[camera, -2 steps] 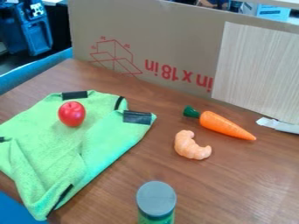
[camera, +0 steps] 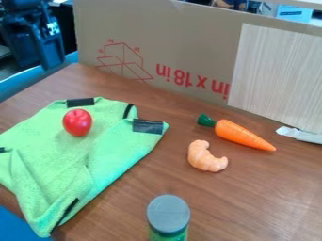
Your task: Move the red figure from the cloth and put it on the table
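Observation:
At the upper left, beyond the table's edge, hangs the black gripper [camera: 48, 46], behind and to the left of the cloth and well apart from everything on the table. The red figure [camera: 77, 123], a rounded, tomato-like shape, rests on the upper part of the green cloth [camera: 60, 157]. That cloth lies spread with folds and black patches over the left side of the brown wooden table [camera: 245, 193].
An orange carrot [camera: 242, 135] with a green top and a peach croissant-shaped piece [camera: 205, 156] lie right of the cloth. A grey-lidded container [camera: 168, 214] stands at the front. A cardboard wall [camera: 182, 52] bounds the back; a white strip [camera: 299, 134] lies far right.
The arm and gripper at the upper left have shifted slightly right and down. The red figure, cloth and other objects have stayed where they were.

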`<state>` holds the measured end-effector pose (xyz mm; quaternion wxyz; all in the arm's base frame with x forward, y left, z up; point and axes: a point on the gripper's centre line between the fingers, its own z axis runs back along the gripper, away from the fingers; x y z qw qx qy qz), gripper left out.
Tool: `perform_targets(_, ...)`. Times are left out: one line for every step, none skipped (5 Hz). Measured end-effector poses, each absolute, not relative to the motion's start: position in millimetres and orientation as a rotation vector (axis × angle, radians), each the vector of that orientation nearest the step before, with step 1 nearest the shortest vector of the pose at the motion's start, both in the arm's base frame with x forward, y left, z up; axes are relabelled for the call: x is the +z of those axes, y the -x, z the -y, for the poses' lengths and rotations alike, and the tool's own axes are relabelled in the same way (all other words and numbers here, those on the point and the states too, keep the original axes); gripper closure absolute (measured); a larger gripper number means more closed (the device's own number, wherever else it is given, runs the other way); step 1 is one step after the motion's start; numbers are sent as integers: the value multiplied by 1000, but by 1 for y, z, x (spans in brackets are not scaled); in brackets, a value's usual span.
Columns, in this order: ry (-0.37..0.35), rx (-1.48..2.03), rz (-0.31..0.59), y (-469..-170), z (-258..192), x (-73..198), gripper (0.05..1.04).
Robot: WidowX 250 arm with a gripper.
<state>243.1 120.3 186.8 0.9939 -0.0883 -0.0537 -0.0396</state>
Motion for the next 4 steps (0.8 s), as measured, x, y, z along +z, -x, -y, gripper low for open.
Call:
perform_targets(63,-52,169,-262,-134,174,83)
perform_targets(-10,-31,246,-276,-145,164,83)
perform_targets(-63,-30,264,-286,-150,152,83)
perform_targets(-72,-12,201,-291,-157,128,83)
